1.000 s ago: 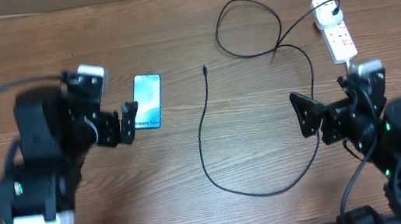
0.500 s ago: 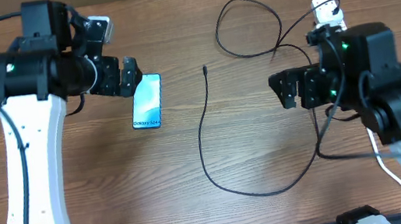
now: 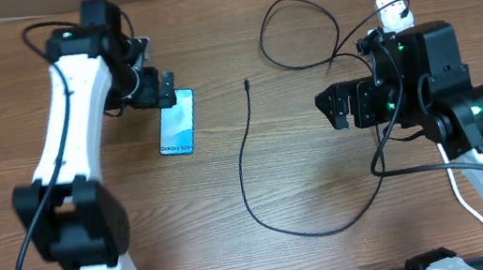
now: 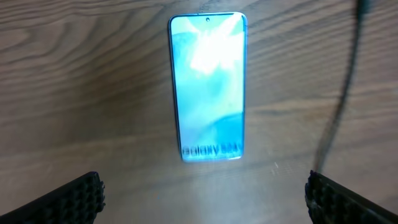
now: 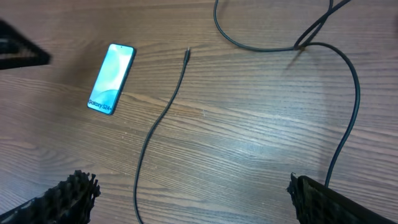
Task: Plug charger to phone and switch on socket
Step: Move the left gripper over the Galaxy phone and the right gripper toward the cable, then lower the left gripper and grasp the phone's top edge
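We see both arms newly advanced: the open left gripper (image 3: 161, 88) at the slim teal-screened phone (image 3: 176, 123), the open right gripper (image 3: 337, 107) near the thin black charger cable (image 3: 244, 168).

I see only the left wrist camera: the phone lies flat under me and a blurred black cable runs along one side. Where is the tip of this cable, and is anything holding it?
Observer: The cable tip lies loose on the table, beside the phone but apart from it. Nothing holds it.
Operator: And the socket?
Observer: The right arm covers the power strip. Only the charger's white plug shows past it, so I cannot see the switch.
Operator: What about the other gripper?
Observer: The right gripper is open and empty, on the far side of the cable tip from the phone.
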`<act>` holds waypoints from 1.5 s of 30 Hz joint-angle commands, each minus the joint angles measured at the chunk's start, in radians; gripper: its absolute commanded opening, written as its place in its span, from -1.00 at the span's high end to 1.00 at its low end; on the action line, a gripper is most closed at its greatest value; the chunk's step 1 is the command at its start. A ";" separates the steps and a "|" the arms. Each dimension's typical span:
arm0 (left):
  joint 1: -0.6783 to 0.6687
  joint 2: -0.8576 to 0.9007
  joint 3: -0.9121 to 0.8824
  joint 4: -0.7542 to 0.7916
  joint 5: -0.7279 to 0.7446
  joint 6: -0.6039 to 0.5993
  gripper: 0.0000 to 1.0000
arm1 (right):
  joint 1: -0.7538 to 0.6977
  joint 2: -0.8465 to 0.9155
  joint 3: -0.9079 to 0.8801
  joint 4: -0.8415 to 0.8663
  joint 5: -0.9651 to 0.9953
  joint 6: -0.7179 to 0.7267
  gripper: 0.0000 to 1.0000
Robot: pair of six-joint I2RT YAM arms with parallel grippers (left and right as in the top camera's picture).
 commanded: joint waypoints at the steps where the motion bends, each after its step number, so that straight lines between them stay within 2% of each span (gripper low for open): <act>1: -0.030 0.068 0.008 0.031 -0.022 0.021 -0.99 | 0.004 0.014 0.028 0.002 -0.007 -0.001 -1.00; 9: -0.103 0.183 0.008 0.093 -0.138 0.028 -1.00 | 0.004 0.020 0.028 0.003 -0.007 -0.002 -1.00; 16: -0.107 0.263 0.008 0.097 -0.144 0.017 -0.94 | 0.004 0.020 0.028 0.003 -0.007 -0.002 -1.00; 32: -0.109 0.282 -0.055 0.197 -0.144 -0.018 -0.93 | 0.004 0.020 0.027 0.003 0.003 -0.001 -1.00; 45: -0.109 0.282 -0.061 0.193 -0.151 -0.070 -0.79 | 0.004 0.020 0.027 0.003 0.003 -0.001 -1.00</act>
